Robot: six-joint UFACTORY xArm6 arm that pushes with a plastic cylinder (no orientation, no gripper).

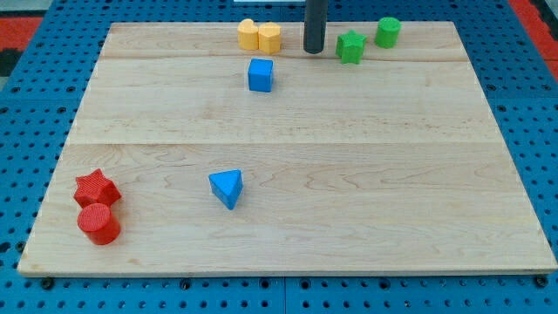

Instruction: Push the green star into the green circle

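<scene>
The green star (350,46) lies near the view's top, right of centre. The green circle (388,31) stands a little up and to the right of it, with a small gap between them. My tip (313,50) is the lower end of a dark rod that comes down from the view's top edge. It stands just left of the green star, apart from it by a narrow gap.
Two yellow blocks (259,36) sit side by side left of the rod. A blue cube (260,75) lies below them. A blue triangle (227,187) lies at lower centre-left. A red star (96,188) and red circle (98,223) sit at the lower left. The wooden board (349,174) sits on a blue pegboard.
</scene>
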